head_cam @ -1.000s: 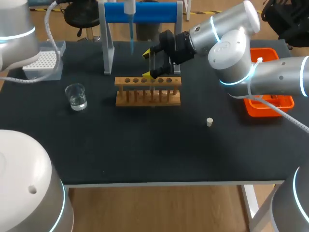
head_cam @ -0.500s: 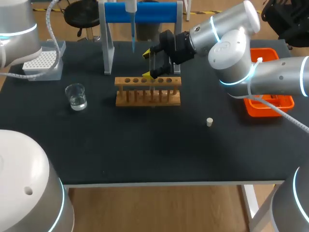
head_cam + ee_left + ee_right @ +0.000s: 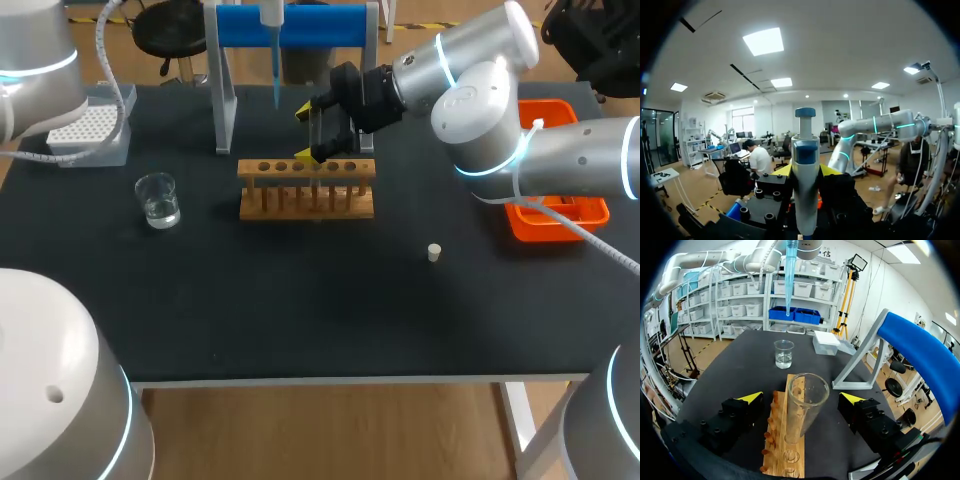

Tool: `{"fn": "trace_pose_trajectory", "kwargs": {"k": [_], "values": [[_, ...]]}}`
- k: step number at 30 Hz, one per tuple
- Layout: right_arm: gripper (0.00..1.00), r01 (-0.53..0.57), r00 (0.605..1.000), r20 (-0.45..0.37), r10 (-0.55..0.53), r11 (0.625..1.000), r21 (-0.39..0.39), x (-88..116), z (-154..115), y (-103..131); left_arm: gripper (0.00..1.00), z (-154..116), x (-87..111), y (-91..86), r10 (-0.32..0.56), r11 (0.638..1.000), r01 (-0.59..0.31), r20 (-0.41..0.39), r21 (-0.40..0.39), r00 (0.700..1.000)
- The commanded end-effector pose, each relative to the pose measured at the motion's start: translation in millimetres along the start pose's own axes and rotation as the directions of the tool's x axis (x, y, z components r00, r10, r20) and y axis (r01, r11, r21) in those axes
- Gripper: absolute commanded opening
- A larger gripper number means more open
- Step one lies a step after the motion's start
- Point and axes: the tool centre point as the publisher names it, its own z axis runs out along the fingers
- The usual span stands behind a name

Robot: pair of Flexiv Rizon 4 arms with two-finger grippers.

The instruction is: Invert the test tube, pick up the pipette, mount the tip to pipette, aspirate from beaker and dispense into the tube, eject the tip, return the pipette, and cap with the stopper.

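Our right gripper [image 3: 801, 398] is spread wide, one yellow-tipped finger on each side of the clear glass test tube [image 3: 803, 407] and neither touching it; the tube stands upright, mouth up, in a hole of the long wooden test tube rack [image 3: 781, 440]. Seen from the head camera, this gripper [image 3: 306, 133] hangs over the back edge of the rack [image 3: 306, 187], and our right arm [image 3: 470, 70] comes in from the right side. Our left gripper [image 3: 806, 172] is clenched on the white and blue pipette [image 3: 805, 150], a yellow tip pressed against each side of its body and its plunger end pointing straight up. The pipette's long translucent blue tip [image 3: 275, 78] points down in front of the blue-topped stand with grey legs [image 3: 300, 25], behind the rack. In the right wrist view the same tip [image 3: 789, 255] hangs above the small glass beaker of clear liquid [image 3: 784, 353]; the beaker sits beyond the far end of the rack. A white tip box [image 3: 88, 128] sits near the table's back left corner. The small white stopper [image 3: 434, 252] lies on the black table [image 3: 300, 310], well apart from the rack, towards the right; an orange tray [image 3: 556, 218] sits at the right edge, partly hidden by our right arm.
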Motion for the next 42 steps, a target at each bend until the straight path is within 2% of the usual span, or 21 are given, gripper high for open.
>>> {"fn": "trace_pose_trajectory", "kwargs": {"k": [1, 23, 42], "values": [[1.00, 0.000, 1.000, -0.001, 0.000, 1.000, 0.002, 0, -1, 0, 0.00, 5, -3.6, 2.2, 0.003, 1.000, -0.002, -0.007, 0.013, 1.000], [1.00, 0.000, 1.000, -0.001, 0.000, 1.000, 0.002, 0, -1, 0, 0.00, 38, -17.7, -0.2, -0.008, 0.999, 0.010, -0.045, 0.034, 0.999], [1.00, 0.000, 1.000, -0.001, 0.000, 1.000, 0.002, 0, -1, 0, 0.00, 45, -20.9, 4.5, 0.003, 0.999, 0.000, -0.061, 0.050, 0.998]]}}
